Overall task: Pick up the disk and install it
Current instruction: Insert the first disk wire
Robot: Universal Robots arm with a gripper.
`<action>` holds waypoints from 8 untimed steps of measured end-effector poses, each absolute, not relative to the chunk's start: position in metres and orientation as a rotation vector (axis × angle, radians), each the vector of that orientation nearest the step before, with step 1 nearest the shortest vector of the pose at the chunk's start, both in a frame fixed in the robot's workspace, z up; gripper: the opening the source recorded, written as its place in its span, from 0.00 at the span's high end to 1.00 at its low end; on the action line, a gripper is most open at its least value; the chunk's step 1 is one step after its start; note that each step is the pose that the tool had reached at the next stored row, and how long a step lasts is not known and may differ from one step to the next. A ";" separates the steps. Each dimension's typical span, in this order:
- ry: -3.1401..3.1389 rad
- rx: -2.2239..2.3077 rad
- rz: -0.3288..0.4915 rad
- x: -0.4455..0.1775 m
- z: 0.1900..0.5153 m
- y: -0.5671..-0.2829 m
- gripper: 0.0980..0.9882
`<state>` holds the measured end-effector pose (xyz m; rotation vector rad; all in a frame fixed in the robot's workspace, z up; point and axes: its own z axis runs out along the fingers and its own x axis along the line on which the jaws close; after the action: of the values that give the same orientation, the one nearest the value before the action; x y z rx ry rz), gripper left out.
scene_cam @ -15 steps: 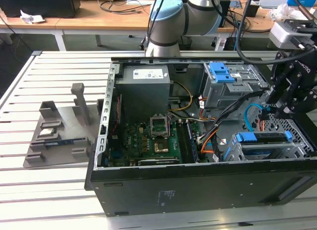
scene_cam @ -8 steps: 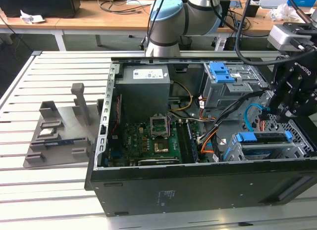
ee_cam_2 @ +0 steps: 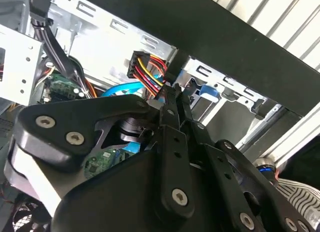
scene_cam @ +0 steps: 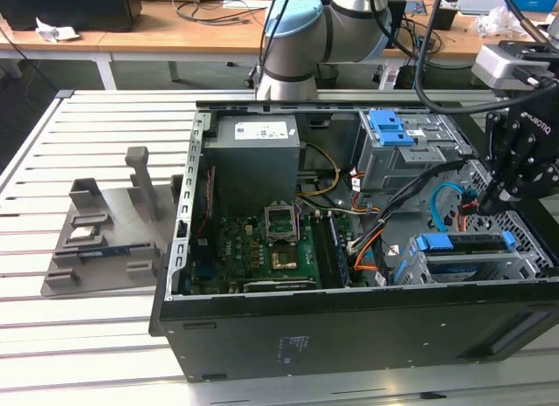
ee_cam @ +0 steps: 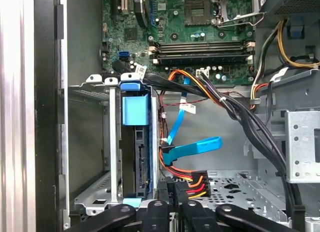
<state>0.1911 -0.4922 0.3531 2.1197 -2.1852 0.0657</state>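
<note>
The disk (scene_cam: 469,267) lies in the lower drive cage at the case's front corner, on the exterior view's right, with blue side rails along it. In the first wrist view the disk (ee_cam: 142,159) stands edge-on in the cage, its blue rail tab (ee_cam: 135,110) toward the motherboard. My gripper (scene_cam: 492,203) hangs just behind that cage. Its fingers (ee_cam_2: 168,112) are closing beside a black power plug (ee_cam: 169,192) with red, yellow and orange wires, close beside the disk's connector end. My gripper (ee_cam: 171,208) is apart from the disk itself.
A blue flat data cable (ee_cam: 192,147) arches up beside the plug. A thick black cable bundle (ee_cam: 240,115) crosses toward the upper drive cage (scene_cam: 410,148) with its blue bracket (scene_cam: 390,127). The grey power supply (scene_cam: 256,157) and motherboard (scene_cam: 262,249) fill the case's other side.
</note>
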 end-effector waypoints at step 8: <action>-2.170 2.105 0.097 0.190 0.353 -0.496 0.93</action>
<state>0.1901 -0.4965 0.3531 2.1048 -2.1705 0.0966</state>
